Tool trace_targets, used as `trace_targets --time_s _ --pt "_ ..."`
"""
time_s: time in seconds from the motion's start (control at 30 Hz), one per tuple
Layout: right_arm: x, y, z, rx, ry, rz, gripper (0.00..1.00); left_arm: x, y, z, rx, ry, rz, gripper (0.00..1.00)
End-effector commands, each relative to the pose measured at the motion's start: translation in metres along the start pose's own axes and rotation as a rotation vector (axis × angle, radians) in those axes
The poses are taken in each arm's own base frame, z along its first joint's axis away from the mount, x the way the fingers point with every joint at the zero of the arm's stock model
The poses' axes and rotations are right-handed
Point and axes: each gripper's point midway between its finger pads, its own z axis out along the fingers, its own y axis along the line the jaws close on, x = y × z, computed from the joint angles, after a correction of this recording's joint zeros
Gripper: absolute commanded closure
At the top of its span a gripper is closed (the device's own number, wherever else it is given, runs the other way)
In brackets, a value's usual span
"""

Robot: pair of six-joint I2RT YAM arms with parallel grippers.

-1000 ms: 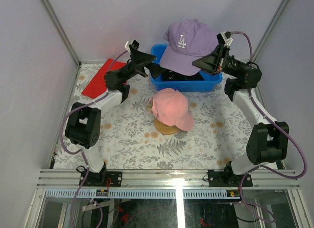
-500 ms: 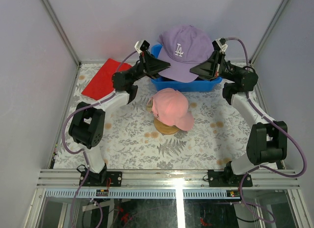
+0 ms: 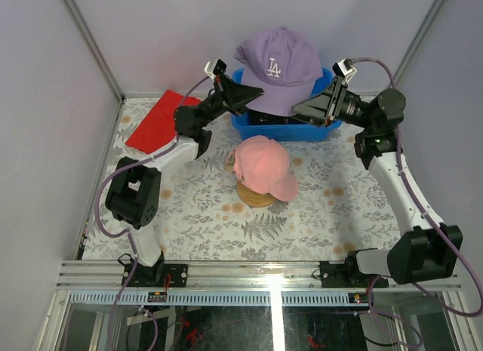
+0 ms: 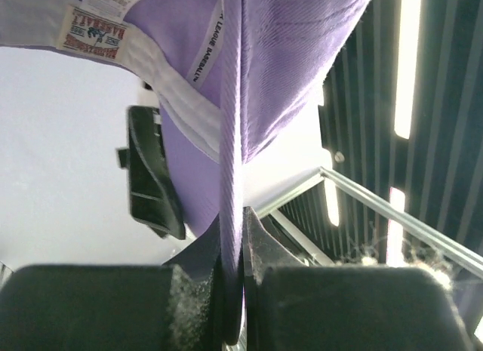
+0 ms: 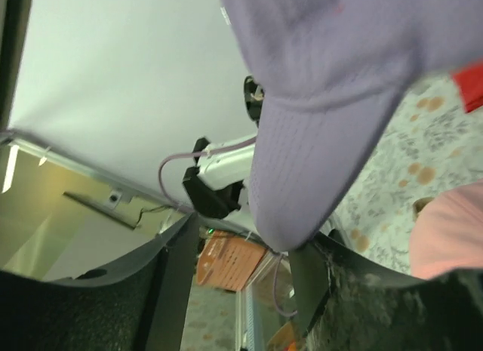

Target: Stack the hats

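Floral table (image 3: 196, 215), blue bin (image 3: 245, 124) at back. We hold the purple cap (image 3: 279, 68) above it: left gripper (image 3: 259, 103) pinching its edge, right gripper (image 3: 296, 109) spread around the brim. We should lower it squarely over the pink cap (image 3: 260, 162).

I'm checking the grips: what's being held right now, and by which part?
The left gripper pinches the purple cap by the side of its brim. The right gripper has its fingers apart around the brim, not clamping it.
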Motion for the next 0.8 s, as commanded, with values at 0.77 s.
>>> trace_targets --time_s 0.77 --pt "-0.008 -0.002 0.015 -0.081 -0.568 -0.024 0.41 -0.022 -0.017 0.001 -0.219 -0.401 0.623 1.0"
